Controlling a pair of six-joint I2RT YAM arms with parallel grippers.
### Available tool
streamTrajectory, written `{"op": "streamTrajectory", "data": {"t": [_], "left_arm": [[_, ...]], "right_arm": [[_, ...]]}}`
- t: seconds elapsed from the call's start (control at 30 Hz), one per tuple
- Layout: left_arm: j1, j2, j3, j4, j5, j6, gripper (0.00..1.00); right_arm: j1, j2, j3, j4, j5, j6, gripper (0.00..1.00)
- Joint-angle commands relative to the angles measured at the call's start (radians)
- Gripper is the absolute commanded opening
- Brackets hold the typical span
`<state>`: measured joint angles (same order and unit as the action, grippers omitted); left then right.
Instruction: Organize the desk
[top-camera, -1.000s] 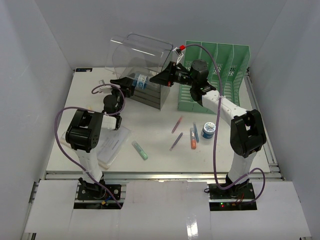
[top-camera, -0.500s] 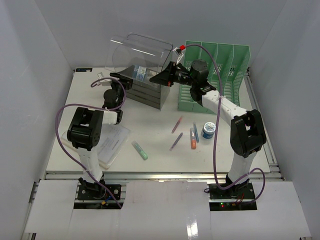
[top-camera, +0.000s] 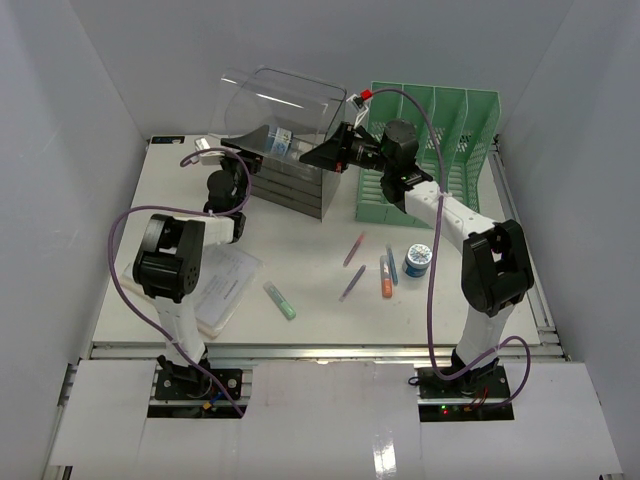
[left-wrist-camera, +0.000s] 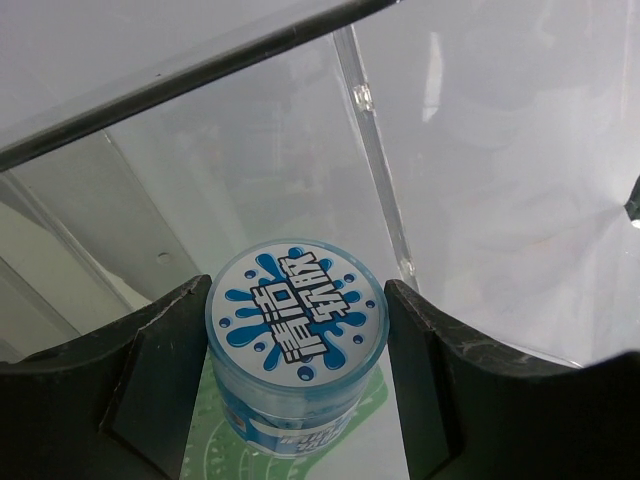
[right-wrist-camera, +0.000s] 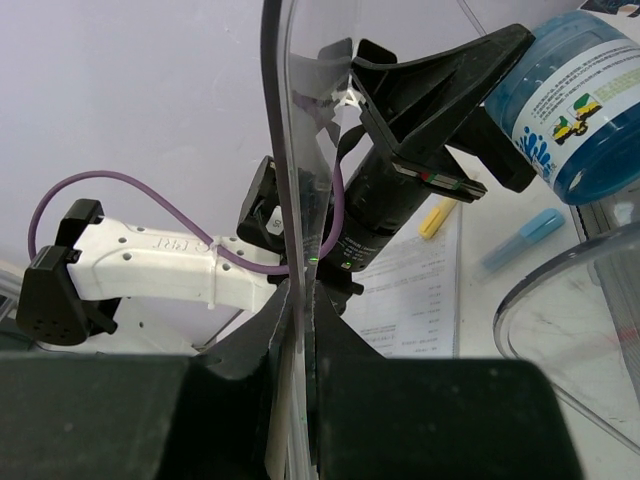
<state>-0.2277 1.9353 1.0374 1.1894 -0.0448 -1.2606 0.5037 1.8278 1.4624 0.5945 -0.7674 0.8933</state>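
On the white desk (top-camera: 320, 310) stands a clear drawer box (top-camera: 295, 190) with its clear lid (top-camera: 285, 100) raised. My right gripper (top-camera: 335, 152) is shut on the lid's edge (right-wrist-camera: 285, 150), which is pinched between its fingers (right-wrist-camera: 250, 350). My left gripper (top-camera: 265, 142) holds a round blue jar (top-camera: 279, 139) with a white and blue splash label (left-wrist-camera: 296, 320) between its fingers (left-wrist-camera: 160, 370), above the box's open top, under the lid. In the right wrist view the blue jar (right-wrist-camera: 585, 100) hangs in the air in the left gripper (right-wrist-camera: 440, 90).
A green file rack (top-camera: 440, 150) stands at the back right. A second blue jar (top-camera: 417, 260), several pens and markers (top-camera: 384, 277) and a green marker (top-camera: 280, 300) lie mid-desk. Papers (top-camera: 225, 290) lie near the left arm, with a yellow highlighter (right-wrist-camera: 437, 217) on them.
My left gripper has carried the blue jar a little up and back, over the drawer box's open top. The right gripper still holds the lid.
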Motion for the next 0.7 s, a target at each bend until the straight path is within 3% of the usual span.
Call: {"op": "streamTrajectory", "data": {"t": [0.0, 0.37, 0.67], "left_arm": [[-0.011, -0.104, 0.03, 0.008, -0.011, 0.031, 0.74], [-0.013, -0.101, 0.013, -0.007, 0.003, 0.029, 0.93], [-0.009, -0.117, -0.019, 0.029, 0.064, 0.026, 0.92]], "right_arm": [[-0.001, -0.051, -0.006, 0.048, -0.018, 0.024, 0.08], [-0.001, -0.055, -0.013, 0.047, -0.017, 0.024, 0.08], [-0.007, -0.057, -0.017, 0.047, -0.017, 0.02, 0.08]]}}
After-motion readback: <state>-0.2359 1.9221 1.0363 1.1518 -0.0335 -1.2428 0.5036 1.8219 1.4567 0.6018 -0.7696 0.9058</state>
